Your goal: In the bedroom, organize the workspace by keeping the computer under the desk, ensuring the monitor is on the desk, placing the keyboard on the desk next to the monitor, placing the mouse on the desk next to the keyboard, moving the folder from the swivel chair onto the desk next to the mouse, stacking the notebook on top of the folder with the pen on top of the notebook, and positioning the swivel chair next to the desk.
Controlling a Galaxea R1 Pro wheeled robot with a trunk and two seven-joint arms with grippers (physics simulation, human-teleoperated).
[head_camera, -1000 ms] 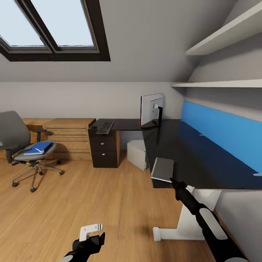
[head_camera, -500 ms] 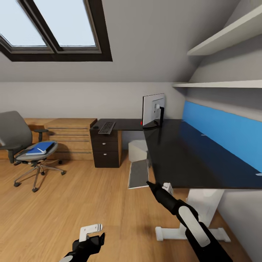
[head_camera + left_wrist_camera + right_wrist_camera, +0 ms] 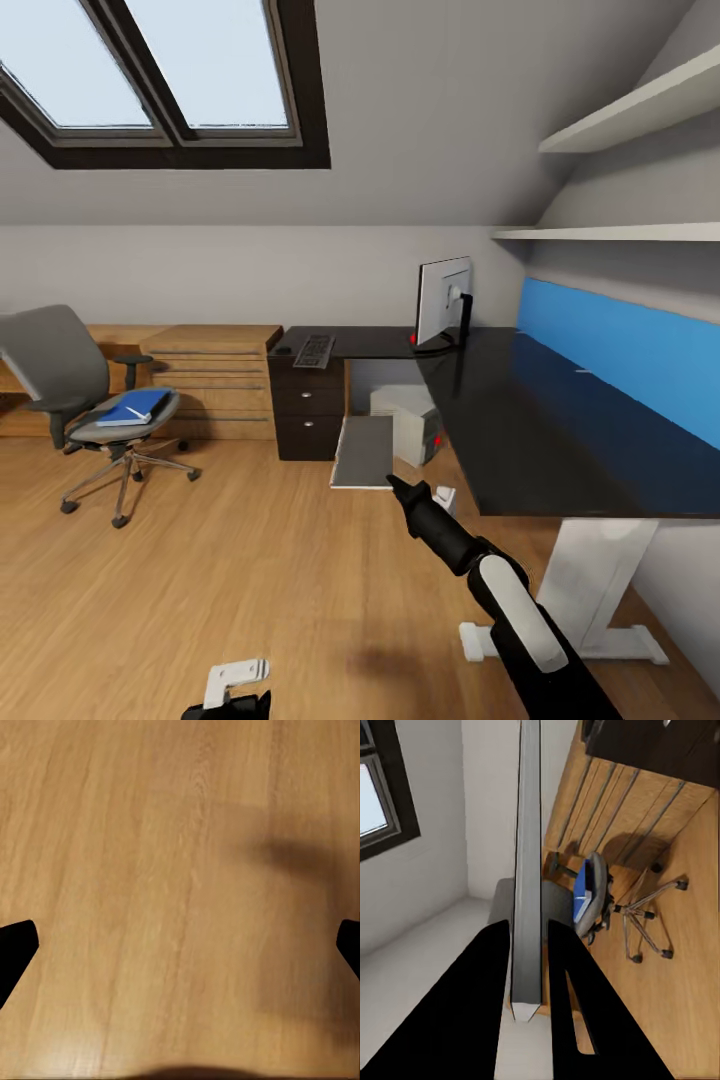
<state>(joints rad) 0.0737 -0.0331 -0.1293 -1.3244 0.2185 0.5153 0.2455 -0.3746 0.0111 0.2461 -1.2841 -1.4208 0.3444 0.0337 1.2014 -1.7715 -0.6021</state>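
Glossy black L-shaped desk top [image 3: 520,420]; bright blue flat folder [image 3: 135,408] on the grey upholstered swivel chair [image 3: 70,385]; thin notebook [image 3: 364,452], apparently plain grey; warm oak plank floor [image 3: 250,580].

left gripper [image 3: 232,685]: cut by lower edge | computer [image 3: 408,424]: partly behind notebook [image 3: 363,452] | mouse [image 3: 283,350]: tiny dark speck

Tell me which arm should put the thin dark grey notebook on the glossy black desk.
Right. Its claw is shut on the thin dark grey notebook, beside the glossy black desk; the left claw hangs open and low over the oak plank floor.
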